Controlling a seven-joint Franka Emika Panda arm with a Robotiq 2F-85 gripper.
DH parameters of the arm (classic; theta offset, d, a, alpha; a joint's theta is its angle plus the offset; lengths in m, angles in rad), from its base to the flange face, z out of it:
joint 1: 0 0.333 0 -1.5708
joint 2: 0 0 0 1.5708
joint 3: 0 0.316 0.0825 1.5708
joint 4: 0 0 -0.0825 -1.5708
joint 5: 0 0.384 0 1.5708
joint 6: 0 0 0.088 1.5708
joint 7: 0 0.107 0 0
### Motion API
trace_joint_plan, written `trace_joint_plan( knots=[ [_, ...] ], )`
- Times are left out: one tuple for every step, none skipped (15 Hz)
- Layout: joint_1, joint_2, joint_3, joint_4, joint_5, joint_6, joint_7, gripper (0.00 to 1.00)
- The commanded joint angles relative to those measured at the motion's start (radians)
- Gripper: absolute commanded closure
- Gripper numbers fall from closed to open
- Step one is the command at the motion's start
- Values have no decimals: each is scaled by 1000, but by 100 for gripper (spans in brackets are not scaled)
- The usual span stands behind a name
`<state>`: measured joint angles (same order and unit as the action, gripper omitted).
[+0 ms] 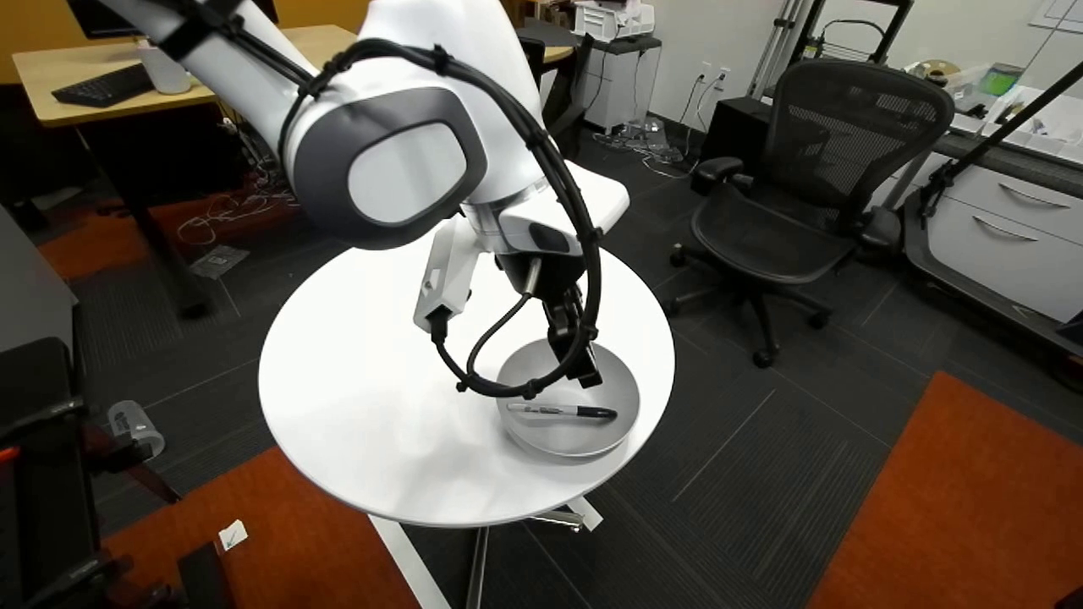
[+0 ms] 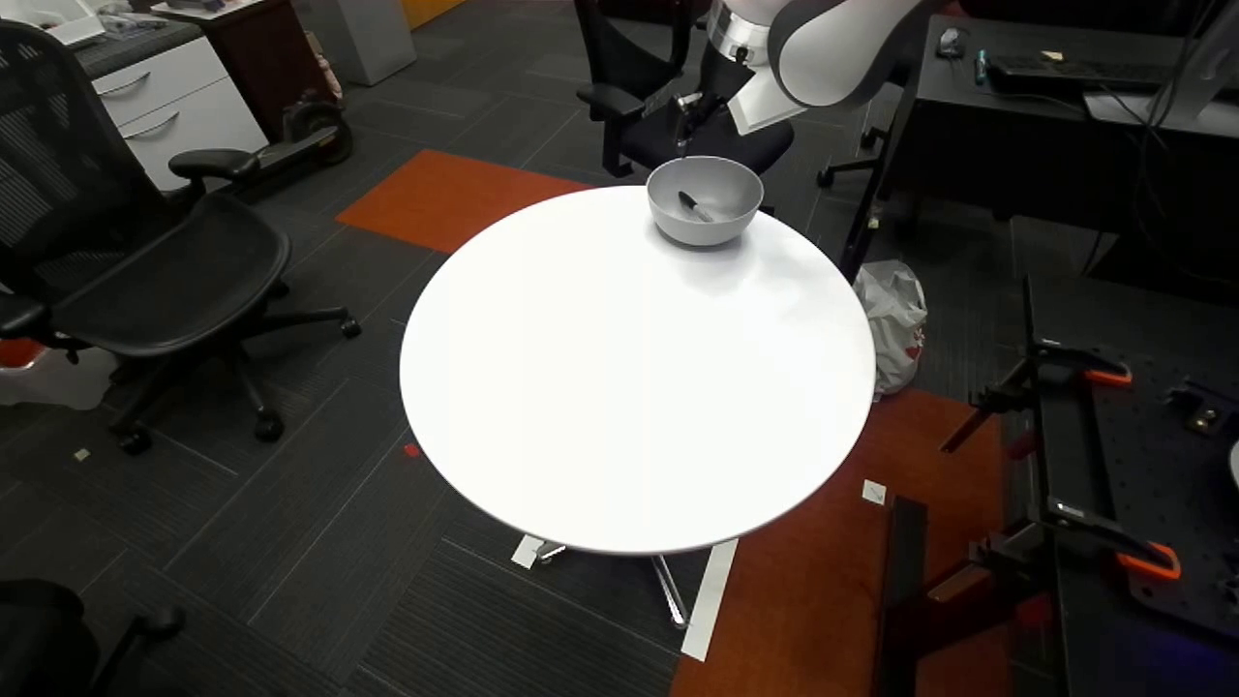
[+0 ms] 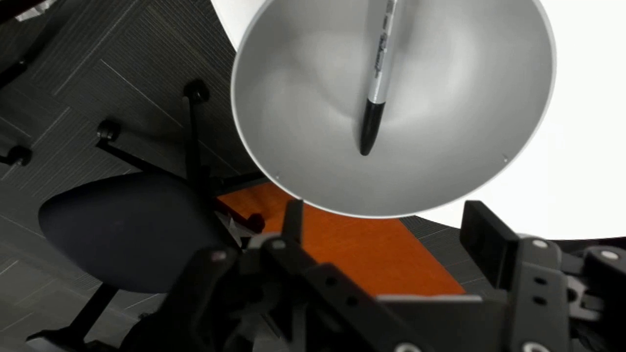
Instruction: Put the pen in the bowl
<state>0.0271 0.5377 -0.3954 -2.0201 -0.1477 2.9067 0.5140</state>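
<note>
The pen, a grey-white marker with a black cap, lies inside the bowl and shows in both exterior views [image 1: 563,411] [image 2: 695,205] and in the wrist view [image 3: 380,73]. The round grey bowl with a pale rim [image 1: 563,441] [image 2: 705,232] [image 3: 450,142] stands upright near the edge of the white table. In the wrist view my gripper [image 3: 383,210] is open, with nothing between its fingers. Its fingers are at the rim side of the bowl, apart from the pen. In both exterior views the gripper [image 1: 584,372] [image 2: 683,145] is at or above the bowl; contact with the rim cannot be told.
The round white table [image 1: 364,414] [image 2: 629,387] bears the bowl close to its edge. A black mesh chair [image 1: 787,169] stands beside the table. A dark chair seat [image 3: 132,230] shows past the bowl in the wrist view. A cable loop [image 1: 529,385] hangs from the arm over the bowl.
</note>
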Motion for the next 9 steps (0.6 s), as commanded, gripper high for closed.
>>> trace_joint_plan(
  knots=[
    [15,3,-8,3,32,22,-26,0],
    [19,2,-11,1,32,22,-25,0],
    [18,4,-13,2,34,1,-23,0],
    [19,4,-13,2,34,1,-23,0],
    [21,4,-13,2,34,1,-23,0],
    [22,4,-13,2,34,1,-23,0],
    [22,4,-13,2,34,1,-23,0],
    [22,4,-13,2,34,1,-23,0],
    [22,4,-13,2,34,1,-23,0]
  ],
)
